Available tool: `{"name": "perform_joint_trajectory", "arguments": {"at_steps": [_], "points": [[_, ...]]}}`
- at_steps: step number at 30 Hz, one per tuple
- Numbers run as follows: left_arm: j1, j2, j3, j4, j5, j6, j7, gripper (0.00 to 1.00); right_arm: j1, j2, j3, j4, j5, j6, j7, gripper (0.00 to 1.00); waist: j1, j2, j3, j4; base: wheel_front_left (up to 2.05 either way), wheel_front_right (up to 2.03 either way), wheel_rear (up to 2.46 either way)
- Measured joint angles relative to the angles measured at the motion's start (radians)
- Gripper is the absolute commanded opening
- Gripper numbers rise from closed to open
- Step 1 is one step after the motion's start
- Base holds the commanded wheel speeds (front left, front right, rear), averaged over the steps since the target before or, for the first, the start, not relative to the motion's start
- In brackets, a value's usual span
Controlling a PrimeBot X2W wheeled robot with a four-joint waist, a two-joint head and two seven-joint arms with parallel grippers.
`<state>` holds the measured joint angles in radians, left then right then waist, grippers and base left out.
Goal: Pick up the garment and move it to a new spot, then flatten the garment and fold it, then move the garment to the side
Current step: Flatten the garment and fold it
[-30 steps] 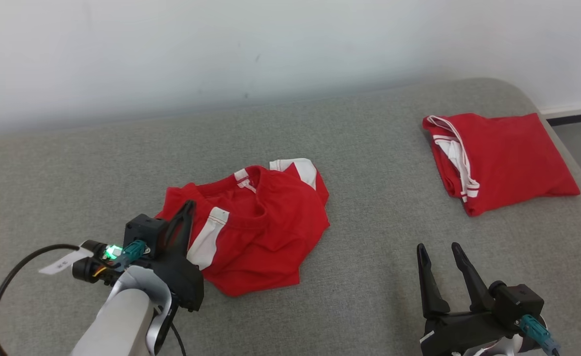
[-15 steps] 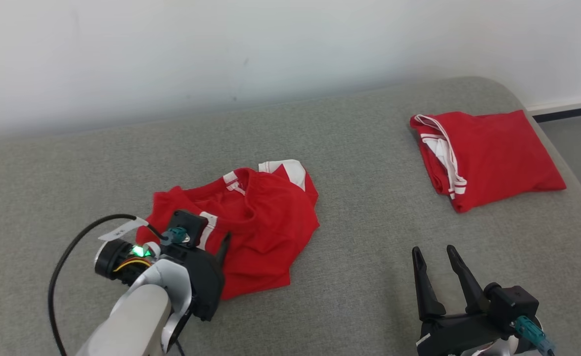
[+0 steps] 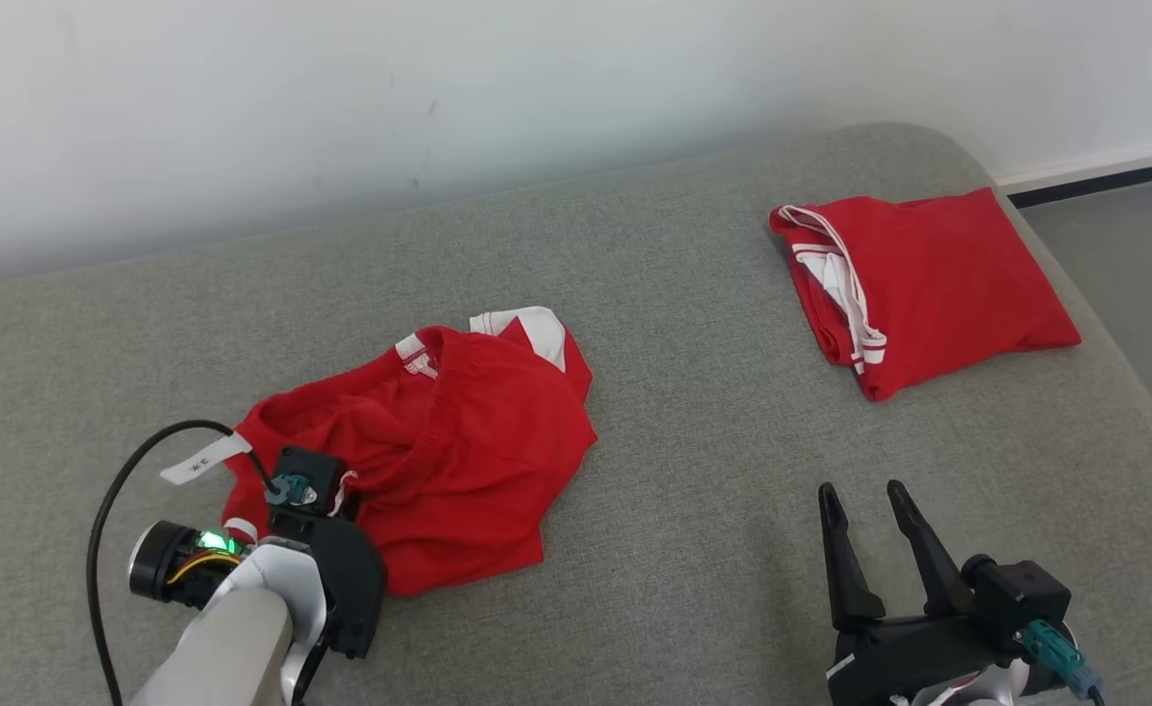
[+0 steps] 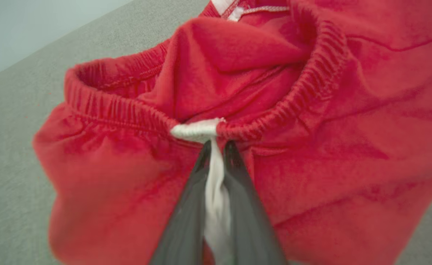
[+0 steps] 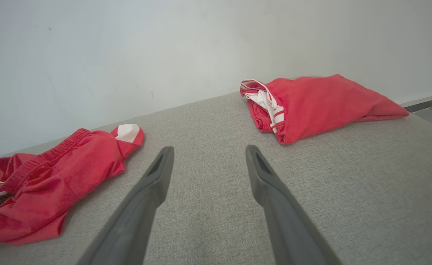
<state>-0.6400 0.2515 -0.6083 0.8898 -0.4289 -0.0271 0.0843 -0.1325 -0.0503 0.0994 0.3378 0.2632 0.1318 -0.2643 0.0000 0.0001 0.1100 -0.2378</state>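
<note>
Left wrist view: our left gripper [image 4: 216,144] is pinched nearly closed on the white stripe [image 4: 197,130] at the waistband of the crumpled garment [image 4: 311,110], mid-left on the grey surface [image 3: 713,490]; right gripper [image 3: 862,487] gapes empty, well apart to the garment's right, so we lift with the left.

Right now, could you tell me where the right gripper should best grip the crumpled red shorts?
Probably the crumpled shorts' elastic waistband, from the robot's right: it stands up as a thick gathered ridge, across from the white stripe the left gripper pinches.
</note>
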Motion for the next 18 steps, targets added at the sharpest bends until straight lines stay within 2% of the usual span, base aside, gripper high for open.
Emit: {"name": "perform_joint_trajectory", "arguments": {"at_steps": [5, 10, 14, 18], "points": [[-0.027, -0.019, 0.007, 0.031, -0.011, -0.018, -0.064, 0.0, -0.006, 0.0, -0.012, 0.001, -0.001, 0.0, 0.0, 1.0, 0.0, 0.0, -0.009, 0.015, 0.0, 0.0, 0.0], [-0.062, -0.04, 0.029, -0.017, -0.033, -0.026, -0.148, 0.0, 0.018, 0.0, -0.025, 0.002, -0.002, 0.0, 0.0, 1.0, 0.0, 0.0, -0.024, 0.05, 0.0, 0.0, 0.0], [-0.057, -0.04, 0.04, -0.107, -0.045, -0.004, -0.181, 0.0, 0.032, 0.0, -0.031, 0.001, -0.003, 0.0, 0.0, 1.0, -0.0001, 0.0, -0.037, 0.096, 0.0, 0.0, 0.0], [0.038, -0.006, 0.065, -0.233, -0.064, 0.044, -0.183, 0.0, 0.033, 0.0, -0.034, -0.005, -0.003, 0.0, 0.0, 1.0, -0.0001, -0.0001, -0.048, 0.148, 0.0, 0.0, 0.0]]}}
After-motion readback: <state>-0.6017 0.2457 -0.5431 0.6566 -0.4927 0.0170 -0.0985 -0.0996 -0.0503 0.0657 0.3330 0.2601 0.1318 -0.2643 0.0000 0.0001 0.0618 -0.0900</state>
